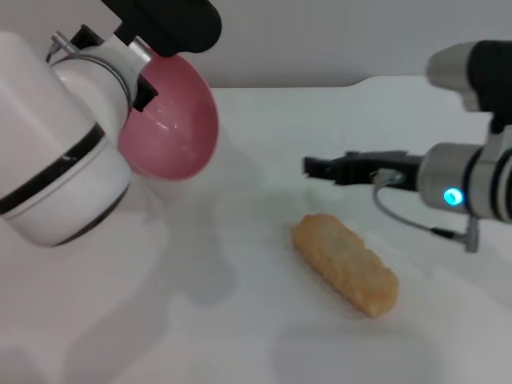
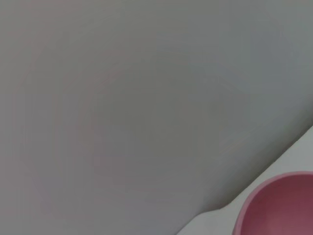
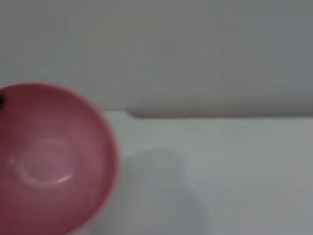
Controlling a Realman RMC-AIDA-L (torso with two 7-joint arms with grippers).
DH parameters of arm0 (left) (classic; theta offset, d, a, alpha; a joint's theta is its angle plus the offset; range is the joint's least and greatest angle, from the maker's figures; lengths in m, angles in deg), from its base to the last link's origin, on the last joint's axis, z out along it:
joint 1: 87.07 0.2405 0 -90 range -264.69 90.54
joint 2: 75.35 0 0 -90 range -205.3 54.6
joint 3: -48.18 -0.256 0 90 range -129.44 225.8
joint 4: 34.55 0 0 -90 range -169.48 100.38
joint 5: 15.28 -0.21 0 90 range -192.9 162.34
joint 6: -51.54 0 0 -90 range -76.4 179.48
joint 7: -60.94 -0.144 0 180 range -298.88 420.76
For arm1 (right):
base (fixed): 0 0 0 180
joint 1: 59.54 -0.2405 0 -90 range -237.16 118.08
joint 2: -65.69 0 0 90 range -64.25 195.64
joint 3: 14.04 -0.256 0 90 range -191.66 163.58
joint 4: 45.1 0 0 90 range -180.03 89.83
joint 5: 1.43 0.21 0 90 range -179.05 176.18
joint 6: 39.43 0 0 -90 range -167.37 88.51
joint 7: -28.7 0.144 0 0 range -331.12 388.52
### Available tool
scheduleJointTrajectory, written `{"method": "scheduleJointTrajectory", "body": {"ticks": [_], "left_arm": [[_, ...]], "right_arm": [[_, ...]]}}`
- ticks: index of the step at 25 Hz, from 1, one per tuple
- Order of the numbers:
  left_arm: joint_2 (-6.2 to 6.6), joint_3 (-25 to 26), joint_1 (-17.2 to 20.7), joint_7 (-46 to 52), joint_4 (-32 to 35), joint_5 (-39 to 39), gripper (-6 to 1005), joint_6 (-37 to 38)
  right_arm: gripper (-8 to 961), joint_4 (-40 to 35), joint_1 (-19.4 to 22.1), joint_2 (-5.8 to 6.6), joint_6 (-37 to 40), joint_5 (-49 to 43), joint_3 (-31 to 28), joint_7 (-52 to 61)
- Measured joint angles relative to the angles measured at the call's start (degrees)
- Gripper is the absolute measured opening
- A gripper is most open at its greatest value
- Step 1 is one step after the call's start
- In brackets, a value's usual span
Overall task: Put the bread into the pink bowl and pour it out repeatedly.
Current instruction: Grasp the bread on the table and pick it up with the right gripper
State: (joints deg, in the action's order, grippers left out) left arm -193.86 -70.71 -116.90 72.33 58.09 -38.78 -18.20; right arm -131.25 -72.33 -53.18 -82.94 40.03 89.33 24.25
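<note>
The bread (image 1: 346, 262) lies flat on the white table (image 1: 200, 320), below and just in front of my right gripper (image 1: 314, 167), whose fingers look pressed together and hold nothing. Farther off, my left gripper (image 1: 142, 84) grips the rim of the pink bowl (image 1: 170, 120), lifted and tipped on its side, mouth toward the bread

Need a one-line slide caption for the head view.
Left tool holds the pink bowl tipped sideways; bread lies on the table.
</note>
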Motion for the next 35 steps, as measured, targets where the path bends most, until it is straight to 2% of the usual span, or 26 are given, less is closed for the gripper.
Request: {"method": "scheduleJointTrajectory", "body": {"ticks": [5, 11, 22, 24, 29, 35], "left_arm": [[0.02, 0.7, -0.6, 0.1, -1.0, 0.4, 52, 0.5], [0.04, 2.1, -1.5, 0.4, -2.4, 0.7, 52, 2.2], [-0.03, 3.6, -2.5, 0.5, -3.5, 2.7, 52, 2.6], [-0.04, 8.4, -3.2, 0.5, -4.1, 9.0, 52, 2.5], [0.32, 16.4, -3.7, -0.3, -7.5, 20.1, 52, 4.2], [0.39, 17.7, -3.3, -0.9, -10.9, 23.1, 52, 6.2]], "right_arm": [[758, 1.0, -0.2, -0.11, 0.1, 0.9, 3.5, 2.8], [760, 5.5, -1.3, -0.05, 0.4, 0.4, 3.6, 4.8], [759, 7.7, -2.2, 0.01, 0.8, -0.1, 3.9, 5.0], [759, 8.3, -2.3, 0.01, 0.8, -0.5, 4.2, 5.0], [760, 8.9, -2.0, -0.04, -0.1, -0.7, 5.1, 5.1], [759, 8.8, -1.5, -0.13, -1.1, -1.8, 6.0, 5.1]]}}
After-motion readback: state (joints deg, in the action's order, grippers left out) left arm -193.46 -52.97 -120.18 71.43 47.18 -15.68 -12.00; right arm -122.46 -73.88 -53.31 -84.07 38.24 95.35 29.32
